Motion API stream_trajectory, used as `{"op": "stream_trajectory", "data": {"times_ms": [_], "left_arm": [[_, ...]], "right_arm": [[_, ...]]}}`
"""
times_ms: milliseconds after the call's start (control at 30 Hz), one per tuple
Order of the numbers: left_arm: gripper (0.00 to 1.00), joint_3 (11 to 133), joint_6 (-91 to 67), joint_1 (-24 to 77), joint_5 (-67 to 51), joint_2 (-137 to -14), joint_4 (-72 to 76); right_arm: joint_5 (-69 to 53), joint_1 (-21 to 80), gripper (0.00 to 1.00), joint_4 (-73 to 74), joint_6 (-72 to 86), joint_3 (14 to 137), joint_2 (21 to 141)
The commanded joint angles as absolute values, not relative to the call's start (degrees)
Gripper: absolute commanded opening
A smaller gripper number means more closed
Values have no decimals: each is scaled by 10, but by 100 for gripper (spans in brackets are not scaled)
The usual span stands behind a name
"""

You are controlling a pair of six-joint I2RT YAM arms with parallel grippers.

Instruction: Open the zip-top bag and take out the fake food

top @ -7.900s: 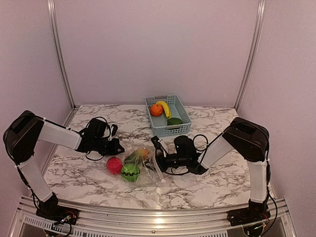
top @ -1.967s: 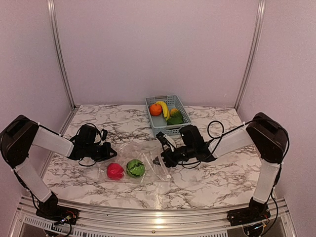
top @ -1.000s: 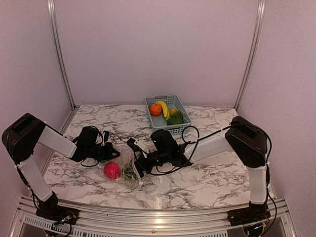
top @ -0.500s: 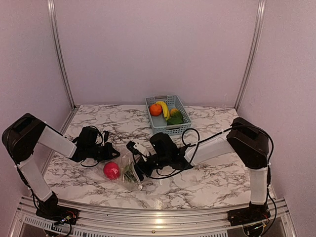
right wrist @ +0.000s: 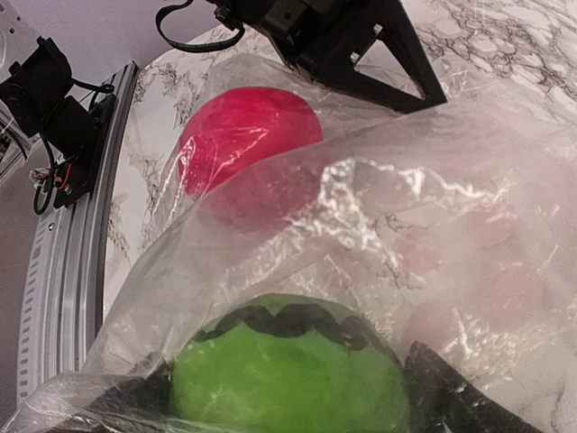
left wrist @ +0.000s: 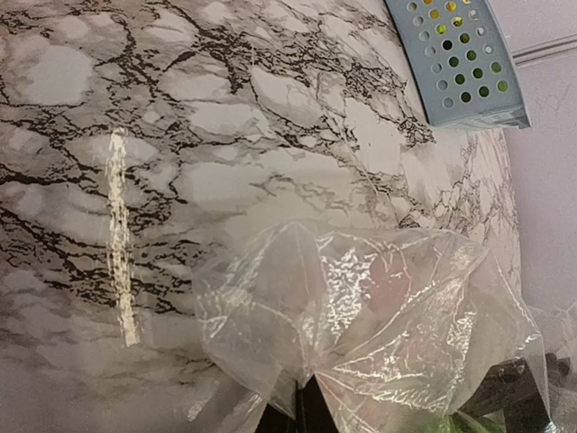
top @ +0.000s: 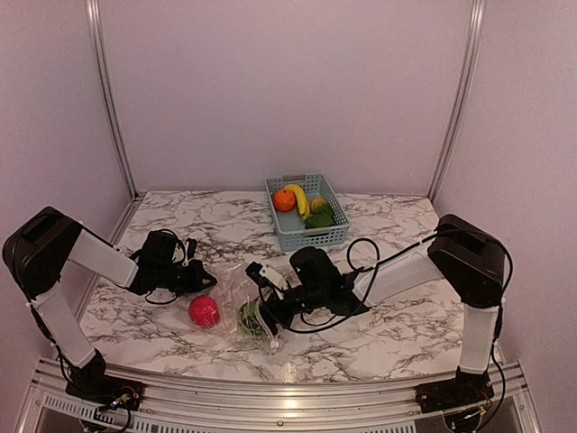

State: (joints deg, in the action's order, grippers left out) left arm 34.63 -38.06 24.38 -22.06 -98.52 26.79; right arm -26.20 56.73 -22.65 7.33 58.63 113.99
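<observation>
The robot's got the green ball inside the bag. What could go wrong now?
1. The right gripper reaches into the bag around the green ball, with crinkly plastic draped over it. Plastic might get pinched too, so the bag drags along.
2. The left gripper pinches only a small bunch of bag, which could slip free.
3. The red ball lies close by and might roll if the bag is tugged.

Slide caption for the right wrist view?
Right gripper grips the green striped ball inside the zip-top bag; pink-red fruit behind, left gripper pinching its edge.
</observation>
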Motion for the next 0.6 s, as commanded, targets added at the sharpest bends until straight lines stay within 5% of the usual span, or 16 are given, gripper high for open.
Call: {"op": "stream_trajectory", "data": {"times_ms": [0, 567], "left_arm": [[0, 353, -366, 237, -213, -978, 234], [0, 343, -364, 208, -206, -969, 226]], "right_arm": [[-245, 559, 86, -142, 59, 567, 1156], [-256, 519, 79, -162, 70, 473, 1048]]}}
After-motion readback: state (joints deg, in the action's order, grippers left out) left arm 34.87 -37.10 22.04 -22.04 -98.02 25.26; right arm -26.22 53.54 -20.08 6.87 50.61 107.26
